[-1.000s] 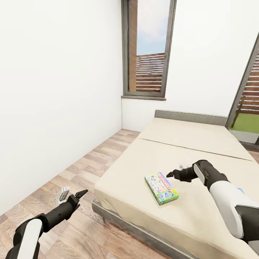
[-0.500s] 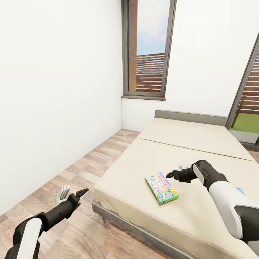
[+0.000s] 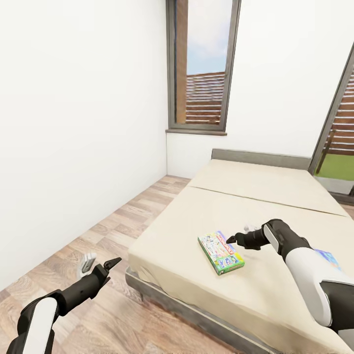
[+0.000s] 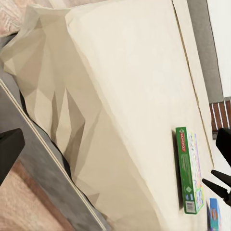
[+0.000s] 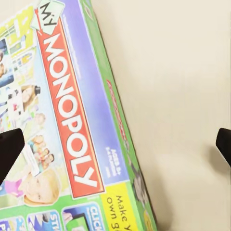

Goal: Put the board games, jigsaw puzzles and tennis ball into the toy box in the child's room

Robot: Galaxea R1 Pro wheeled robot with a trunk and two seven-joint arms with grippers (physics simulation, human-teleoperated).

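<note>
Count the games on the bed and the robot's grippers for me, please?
Board games: 2, a green-edged Monopoly box and a blue one partly hidden by the right arm.
Grippers: 2, left gripper and right gripper.
Total: 4.

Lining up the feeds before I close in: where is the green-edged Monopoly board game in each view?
Head view: board game flat on the bed, just ahead of the right gripper.
Left wrist view: seen edge-on, far across the mattress.
Right wrist view: close up, lettering readable.
Shared landmark: the beige mattress.
</note>
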